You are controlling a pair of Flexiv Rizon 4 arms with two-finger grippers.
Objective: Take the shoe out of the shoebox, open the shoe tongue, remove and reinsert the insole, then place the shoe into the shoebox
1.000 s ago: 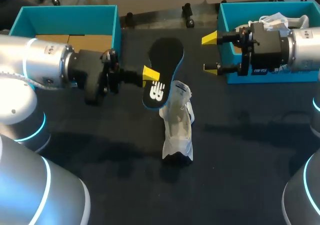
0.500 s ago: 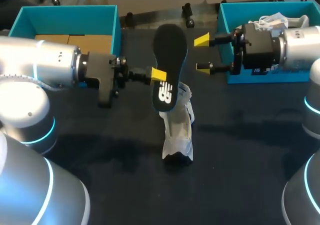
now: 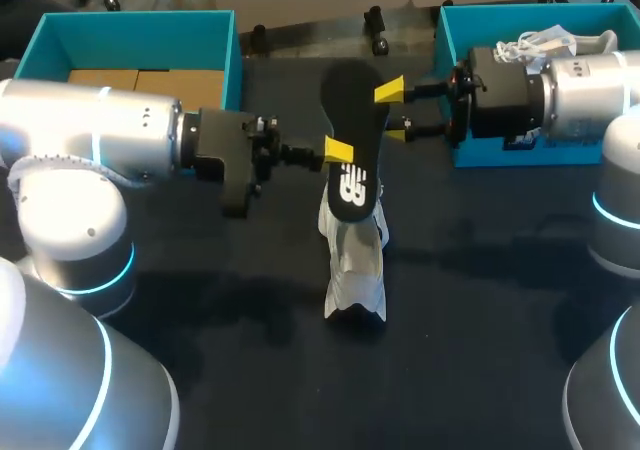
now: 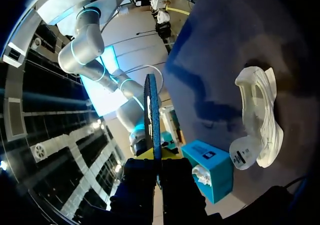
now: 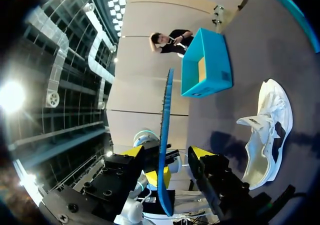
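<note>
Over the shoe (image 3: 355, 270), insole (image 3: 352, 120), toe end pointing away

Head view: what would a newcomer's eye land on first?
The black insole, held flat in mid-air by the left pincer. The right pincer straddles its far part with open fingers, and the white shoe lies on the table just below.
</note>
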